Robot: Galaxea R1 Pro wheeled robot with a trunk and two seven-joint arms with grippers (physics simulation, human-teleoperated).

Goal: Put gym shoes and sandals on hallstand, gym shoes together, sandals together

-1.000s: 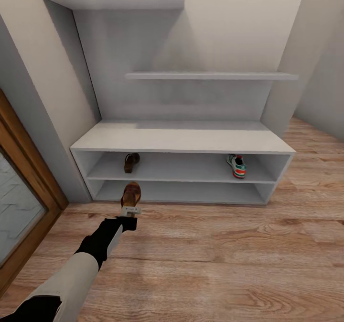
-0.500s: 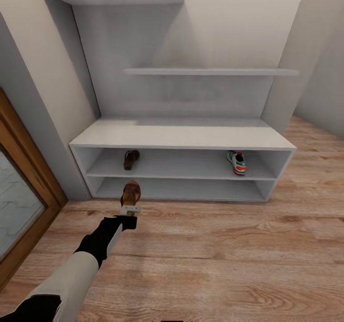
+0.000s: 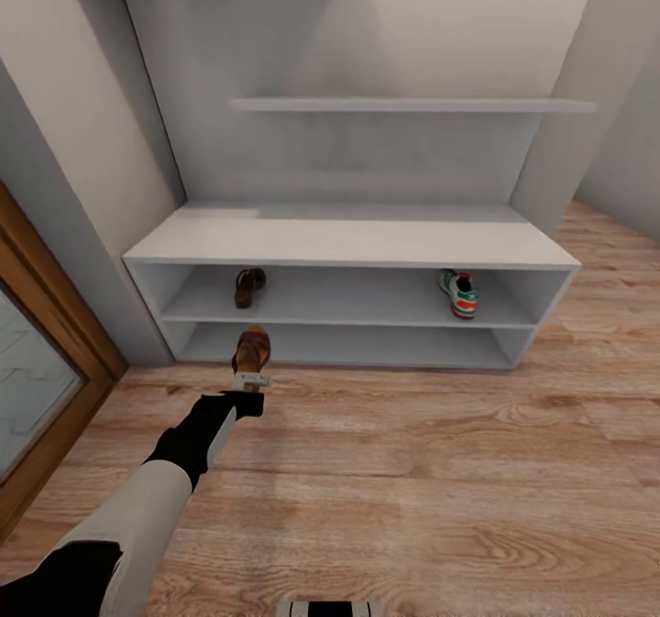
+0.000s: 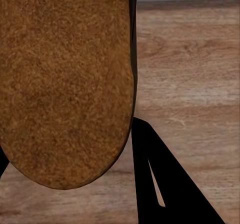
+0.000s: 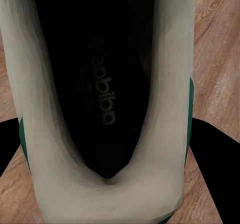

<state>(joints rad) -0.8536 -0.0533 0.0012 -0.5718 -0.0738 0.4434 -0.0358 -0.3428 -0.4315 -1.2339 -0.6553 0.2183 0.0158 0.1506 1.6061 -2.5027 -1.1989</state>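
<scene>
Left gripper (image 3: 250, 381): you have it clamped on a brown sandal (image 3: 251, 351), held out over the corridor floor (image 3: 440, 470) just in front of the hallstand's (image 3: 348, 243) lower shelf, near its left end.
Left wrist view: the sandal's tan insole (image 4: 65, 79) sits close against the lens, one dark finger (image 4: 160, 179) beside it.
Right gripper: you are carrying a gym shoe (image 5: 105, 104), white with green side stripes, gripped between two dark fingers (image 5: 215, 159) above the floor planks.
Done: one sandal (image 3: 249, 286) lies at the left end of the upper open shelf; one gym shoe (image 3: 458, 293) lies at its right end.
Left: set your held sandal beside its mate, then the held sneaker beside the other.
Progress: roughly halfway, by my judgement.
</scene>
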